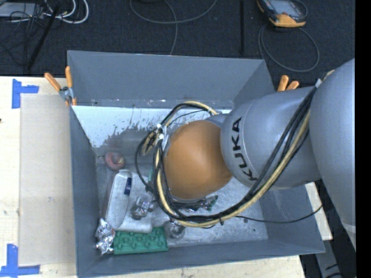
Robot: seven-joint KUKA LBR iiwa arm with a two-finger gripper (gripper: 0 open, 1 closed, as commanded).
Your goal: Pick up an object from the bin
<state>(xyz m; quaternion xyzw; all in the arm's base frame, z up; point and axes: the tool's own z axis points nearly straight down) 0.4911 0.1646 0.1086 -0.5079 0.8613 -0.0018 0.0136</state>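
Grey bin point(162, 80) holds a green brick point(139, 241) beside the KUKA-lettered arm point(272, 143).

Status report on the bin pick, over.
Orange-covered wrist low over middle of bin. Nearest, lower left: white bottle, green studded brick, crumpled foil. Pinkish round piece lies apart, upper left.

Single cam looks down on bin point(168, 80), slightly side-on.

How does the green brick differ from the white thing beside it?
The green brick is studded and flat-sided; the white thing is smooth and rounded. The green brick lies along the near wall of the bin; the white thing points away from it. Both lie loose at the bin's left.
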